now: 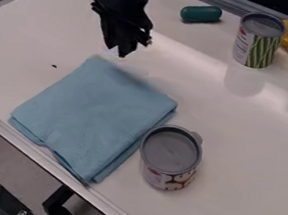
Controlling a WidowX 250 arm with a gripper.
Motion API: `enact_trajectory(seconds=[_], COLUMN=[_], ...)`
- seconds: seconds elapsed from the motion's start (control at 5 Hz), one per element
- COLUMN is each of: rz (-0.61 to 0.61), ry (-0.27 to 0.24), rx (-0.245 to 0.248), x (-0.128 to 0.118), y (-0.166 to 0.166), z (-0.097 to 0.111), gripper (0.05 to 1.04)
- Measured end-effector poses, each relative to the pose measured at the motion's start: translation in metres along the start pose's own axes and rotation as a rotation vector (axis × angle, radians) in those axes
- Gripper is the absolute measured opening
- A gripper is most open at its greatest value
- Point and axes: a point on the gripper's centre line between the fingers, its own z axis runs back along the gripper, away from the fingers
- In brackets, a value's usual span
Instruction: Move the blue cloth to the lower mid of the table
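Blue cloth [95,113]; flat, folded, layered

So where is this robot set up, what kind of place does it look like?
Probably a robot lab or test bench: a black robot arm hangs over a white table with a folded blue cloth and two cans.

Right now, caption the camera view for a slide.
A black gripper hangs near a folded blue cloth on a white table, with a gray-topped can beside the cloth.
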Motion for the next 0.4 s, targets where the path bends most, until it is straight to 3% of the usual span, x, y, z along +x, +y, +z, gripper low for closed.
enact_trajectory(seconds=[0.2,0.4], rz=[-0.029,-0.049], ry=[-0.023,0.001], rx=[-0.002,-0.015], x=[0.016,0.029], y=[-0.017,-0.037], z=[0.000,-0.002], gripper=[0.761,0.991])
